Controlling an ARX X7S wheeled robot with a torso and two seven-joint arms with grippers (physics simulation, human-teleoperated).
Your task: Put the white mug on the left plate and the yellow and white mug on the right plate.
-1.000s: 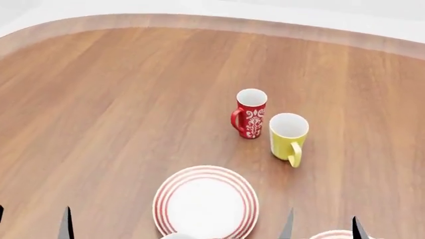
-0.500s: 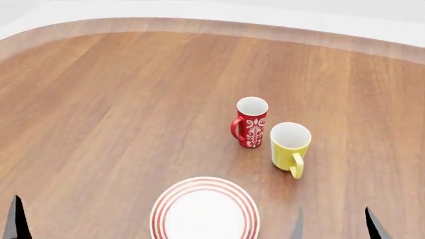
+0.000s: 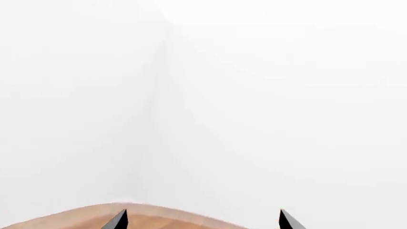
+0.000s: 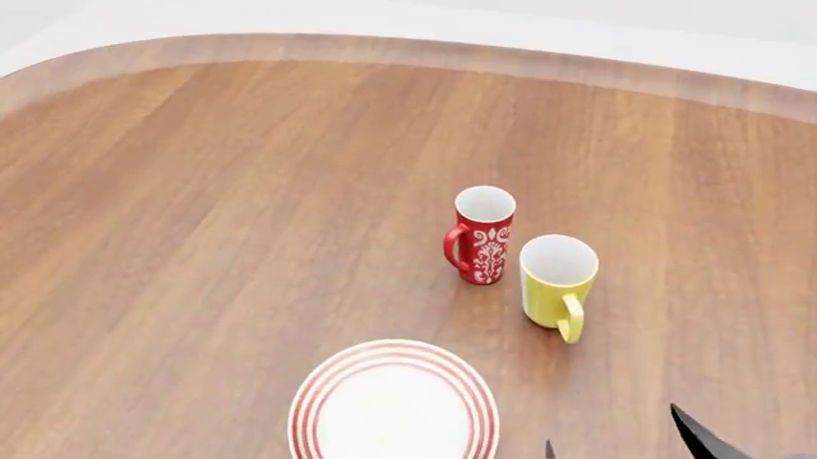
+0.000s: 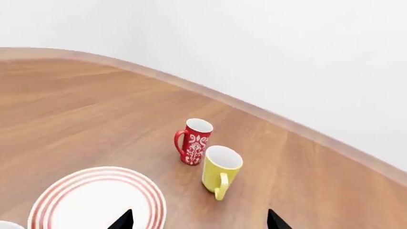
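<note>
Wooden desk (image 4: 191,239) with curved far edge and pale rim, filling most of head view; also seen as a thin strip (image 3: 159,217) in left wrist view beneath blank white wall (image 3: 254,95). Left plate (image 4: 393,402), white with thin red rings, flat on desk at near centre of head view, partly cut by frame edge, bare on top; same plate (image 5: 95,200) in right wrist view. White sliver (image 5: 5,224) at frame corner beside that plate: cannot tell what. Yellow and white mug (image 4: 558,282) upright on bare desk, beyond plate and to its right, well apart from it, handle turned toward robot, white inside; same mug (image 5: 220,171) in right wrist view. Red mug (image 4: 483,234) with white pattern upright just beside it, to its left and slightly farther, handle to the left; contact between the two not evident; again at (image 5: 192,141). Right pincer (image 4: 623,442) low at near right of head view, released, dark tips spread wide, nothing between; in its own view (image 5: 198,220) aimed toward both mugs, near but short of them. Left pincer (image 3: 201,220) likewise released, tips wide apart, empty, facing wall past desk edge.
</note>
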